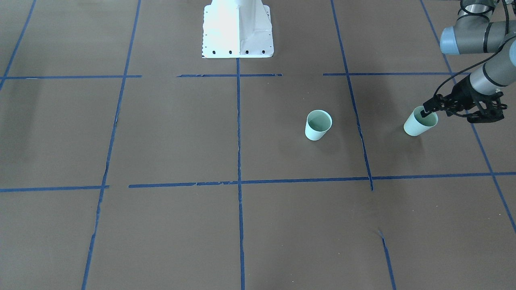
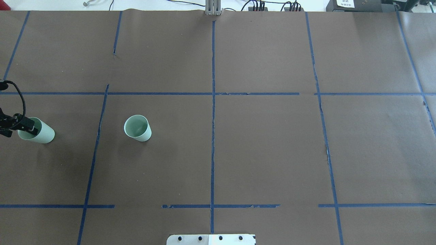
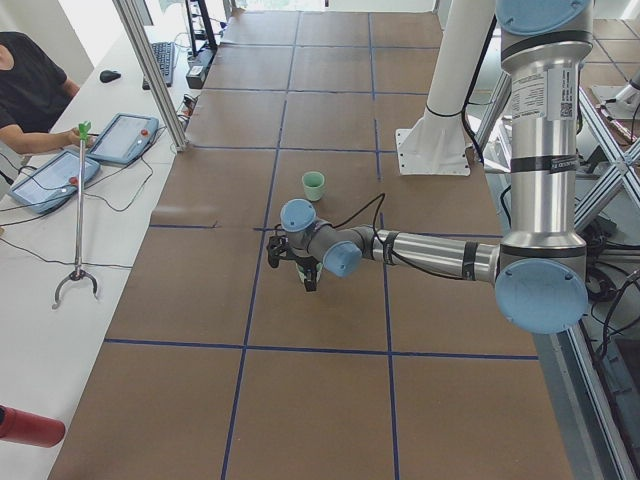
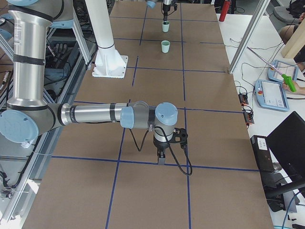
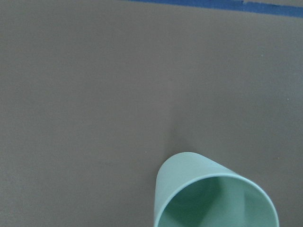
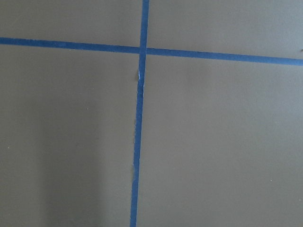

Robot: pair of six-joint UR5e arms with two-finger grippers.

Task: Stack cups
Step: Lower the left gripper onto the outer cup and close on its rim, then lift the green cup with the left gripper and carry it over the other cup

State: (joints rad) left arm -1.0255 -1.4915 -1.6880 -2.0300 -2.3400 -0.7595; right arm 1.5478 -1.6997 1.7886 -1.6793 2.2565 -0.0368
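Two pale mint-green cups stand on the brown table. One cup (image 1: pixel 318 125) (image 2: pixel 137 128) stands upright and free, left of the table's middle in the overhead view. My left gripper (image 1: pixel 424 112) (image 2: pixel 30 129) is starting to close on the rim of the other cup (image 1: pixel 417 125) (image 2: pixel 42 134), one finger inside and one outside. That cup also shows at the bottom of the left wrist view (image 5: pixel 213 194). My right gripper (image 4: pixel 161 157) shows only in the exterior right view, low over bare table, and I cannot tell if it is open or shut.
The white robot base (image 1: pixel 238 28) stands at the table's near edge. Blue tape lines (image 2: pixel 213 119) divide the brown paper into squares. Tablets (image 3: pixel 120 140) and a grabber tool (image 3: pixel 78 220) lie on the side bench by an operator.
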